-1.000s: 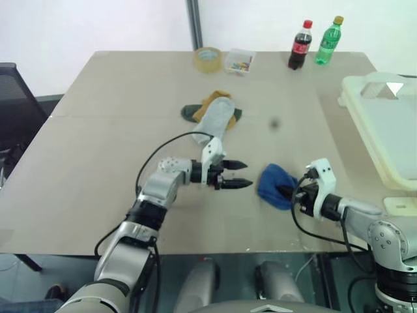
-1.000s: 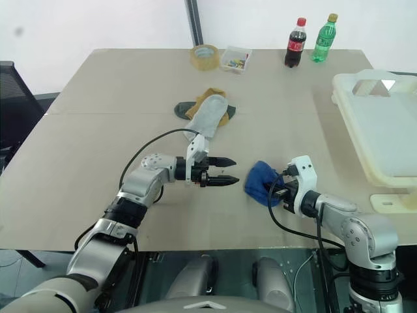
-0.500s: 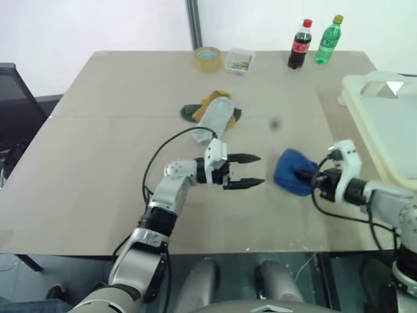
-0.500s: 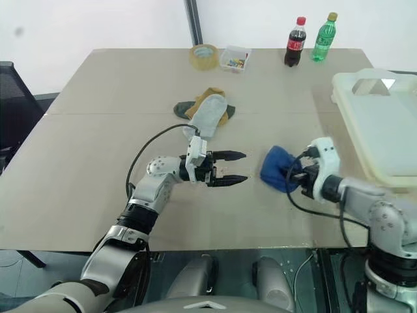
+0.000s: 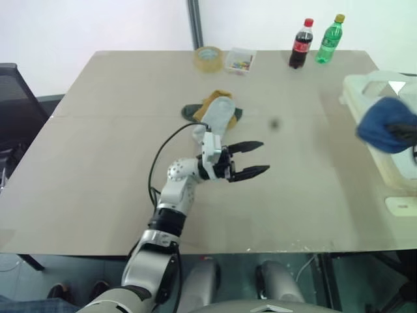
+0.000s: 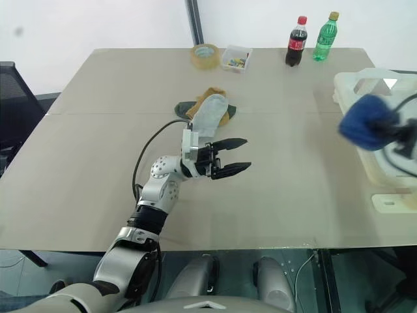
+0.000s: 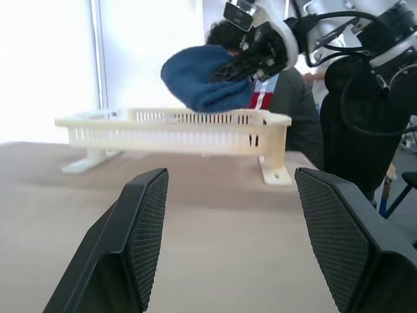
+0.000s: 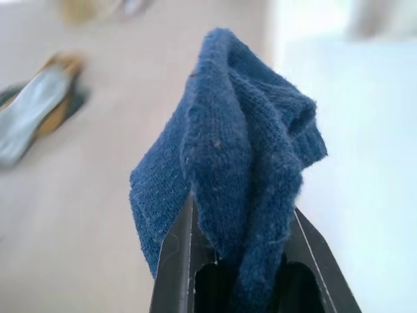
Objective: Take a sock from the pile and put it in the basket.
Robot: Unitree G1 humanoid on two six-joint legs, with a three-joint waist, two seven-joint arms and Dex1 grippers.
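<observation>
Sock (image 5: 386, 132), blue, now lifted off the table (image 5: 98, 163) to the basket (image 5: 391, 163) rim, pinched in right gripper (image 8: 238, 261); left gripper (image 5: 251, 160) raised slightly, fingers apart, empty.

Open tabletop (image 5: 300, 169) is left between the left gripper (image 5: 255, 159) and the basket (image 5: 384, 140); the far edge is occupied by two bottles (image 5: 314, 43), tape roll (image 5: 208, 59) and clear box (image 5: 239, 60).

The left arm (image 5: 171, 208) is built of rounded silver-grey metal segments joined by black collars, with a black cable looping from forearm to wrist. A white block sits at the wrist, behind the left gripper (image 5: 251, 160), whose two long black fingers (image 7: 140, 235) carry finely dotted textured pads.
</observation>
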